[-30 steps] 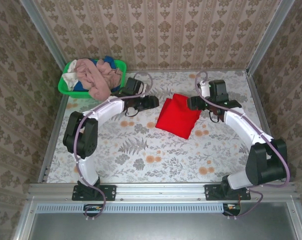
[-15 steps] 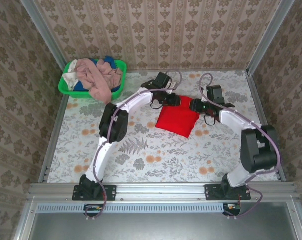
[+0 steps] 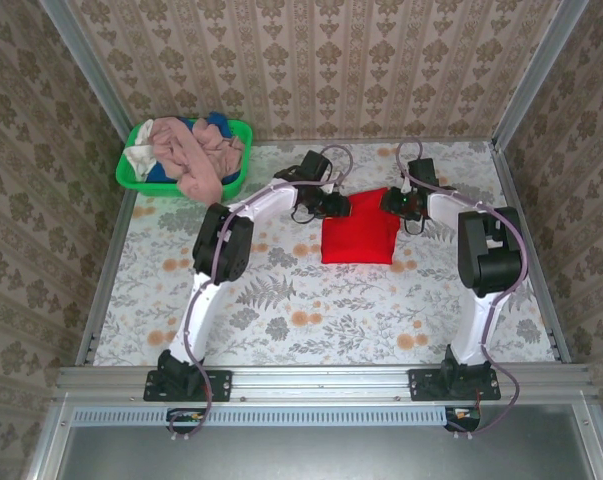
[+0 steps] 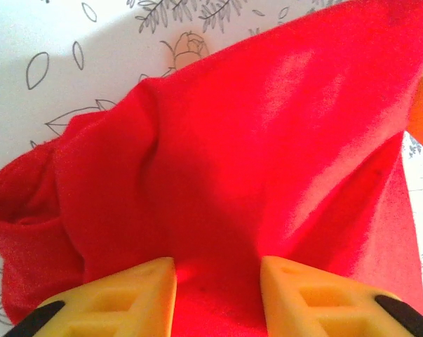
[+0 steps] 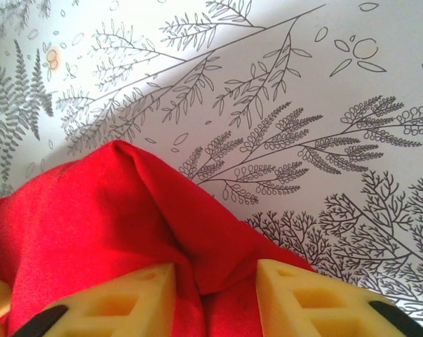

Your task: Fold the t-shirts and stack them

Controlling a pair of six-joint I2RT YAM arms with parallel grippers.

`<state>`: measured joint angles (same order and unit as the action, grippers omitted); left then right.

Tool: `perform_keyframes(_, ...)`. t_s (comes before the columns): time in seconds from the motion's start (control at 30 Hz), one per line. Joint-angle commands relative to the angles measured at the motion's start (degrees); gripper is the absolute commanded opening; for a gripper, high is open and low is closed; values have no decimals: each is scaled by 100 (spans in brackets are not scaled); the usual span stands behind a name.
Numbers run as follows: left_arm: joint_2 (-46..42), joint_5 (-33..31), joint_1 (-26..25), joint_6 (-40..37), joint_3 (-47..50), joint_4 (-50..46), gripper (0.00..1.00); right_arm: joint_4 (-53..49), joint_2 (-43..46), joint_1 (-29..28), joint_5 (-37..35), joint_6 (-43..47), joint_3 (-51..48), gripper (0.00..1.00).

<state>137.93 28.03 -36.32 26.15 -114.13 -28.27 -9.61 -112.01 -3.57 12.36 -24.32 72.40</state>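
Top external: t-shirt (image 3: pixel 359 235) on floral table (image 3: pixel 361 310), wallpapered walls (image 3: pixel 311 60)

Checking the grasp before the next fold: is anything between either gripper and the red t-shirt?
Nothing visible. The left gripper and the right gripper are each partly open at a far corner of the red t-shirt.

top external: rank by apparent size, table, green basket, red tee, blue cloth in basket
1. table
2. green basket
3. red t-shirt
4. blue cloth, mostly buried, so judged on its visible part
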Motion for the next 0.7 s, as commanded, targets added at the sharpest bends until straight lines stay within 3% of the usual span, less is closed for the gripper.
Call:
perform_keyframes(0.0,-589,87,-51,182,314,208,42,-43,799,-9,-167,-95,-413,48)
perform_keyframes(0.1,-1057,67,-51,391,804,691,50,-51,1429,-135,-462,6,-894,69)
perform_keyframes(0.23,-1819,-255,-11,529,1602,1218,63,-362,1942,-456,-890,311,-1252,84)
perform_keyframes(0.4,-3071,-1364,61,119,3124,1749,77,-756,2101,-1140,-1755,642,-1188,85)
perform_keyframes(0.53,-4274,-2315,144,-270,4553,1879,81,-1111,1657,-1931,-2426,799,-647,84)
perform_keyframes(0.67,-5452,-2818,297,-489,5695,1823,85,-1279,1062,-2524,-2635,777,-85,82)
